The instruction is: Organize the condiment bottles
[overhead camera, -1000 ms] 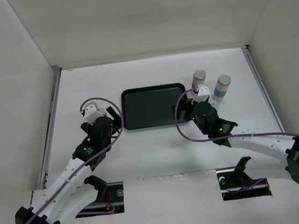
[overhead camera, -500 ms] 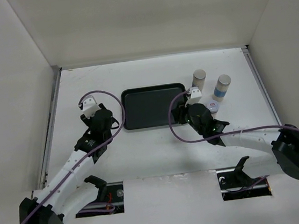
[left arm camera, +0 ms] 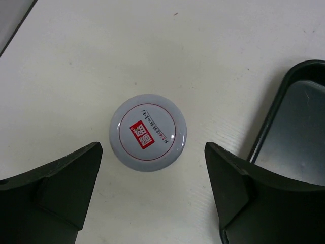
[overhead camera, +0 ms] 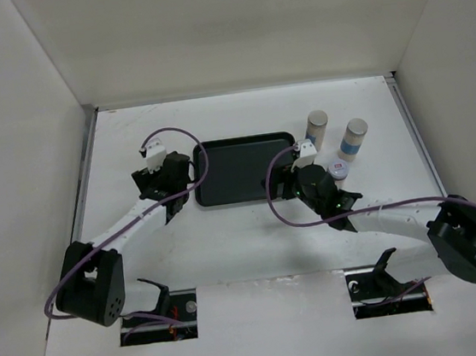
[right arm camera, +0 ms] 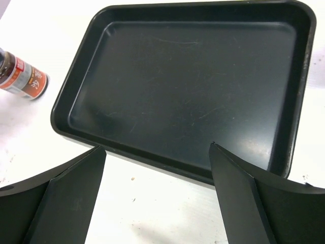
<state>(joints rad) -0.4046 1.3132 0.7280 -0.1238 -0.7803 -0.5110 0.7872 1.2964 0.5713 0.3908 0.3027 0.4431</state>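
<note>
A short dark jar with a red-marked white lid stands on the table just left of the black tray. My left gripper hovers over it, open, a finger on each side, touching nothing. In the top view the left gripper hides this jar. My right gripper is open and empty over the table at the tray's near edge; in the top view the right gripper is by the tray's near right corner. A second short jar and two tall pale bottles stand right of the tray.
The tray is empty. The right wrist view shows the left jar beyond the tray's left end. White walls enclose the table on the left, back and right.
My left gripper has moved away from the bases to the spot left of the tray, over the jar. My right gripper has shifted left toward the tray, uncovering the second short jar.
</note>
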